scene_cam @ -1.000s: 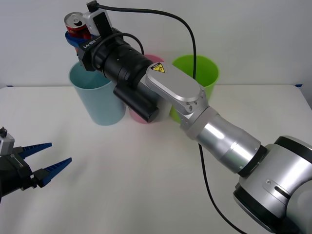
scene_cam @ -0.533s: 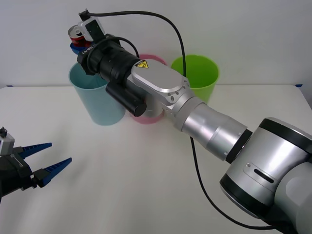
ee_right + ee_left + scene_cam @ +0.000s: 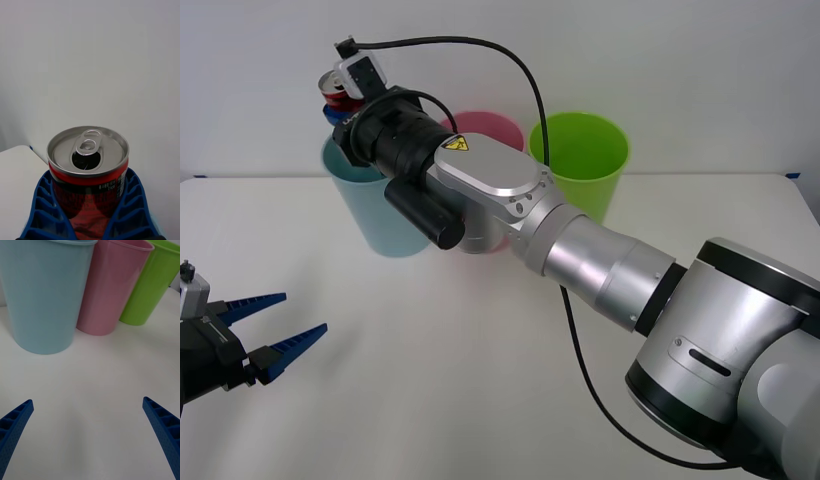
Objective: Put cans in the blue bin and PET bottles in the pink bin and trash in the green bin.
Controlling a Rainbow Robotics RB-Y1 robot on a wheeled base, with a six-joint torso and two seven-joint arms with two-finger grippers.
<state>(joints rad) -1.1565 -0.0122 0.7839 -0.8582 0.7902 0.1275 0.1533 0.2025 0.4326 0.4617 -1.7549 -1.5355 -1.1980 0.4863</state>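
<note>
Three bins in a row at table (image 3: 480, 350) back: blue bin (image 3: 375, 215) leftmost, pink bin (image 3: 490, 128) middle, green bin (image 3: 585, 160) rightmost (neighbours near touching). Can (image 3: 88, 168) between right gripper (image 3: 90, 221) fingers, above blue bin's rim. Left gripper (image 3: 270, 330) low at front left, well apart from bins.

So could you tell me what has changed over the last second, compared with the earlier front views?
The right gripper, shut on the red can, has carried it a little lower and farther over the blue bin, and the right arm has swung in across the table. The can is not released. The left gripper stays open and parked at the near left, and the pink bin and green bin have not moved.
</note>
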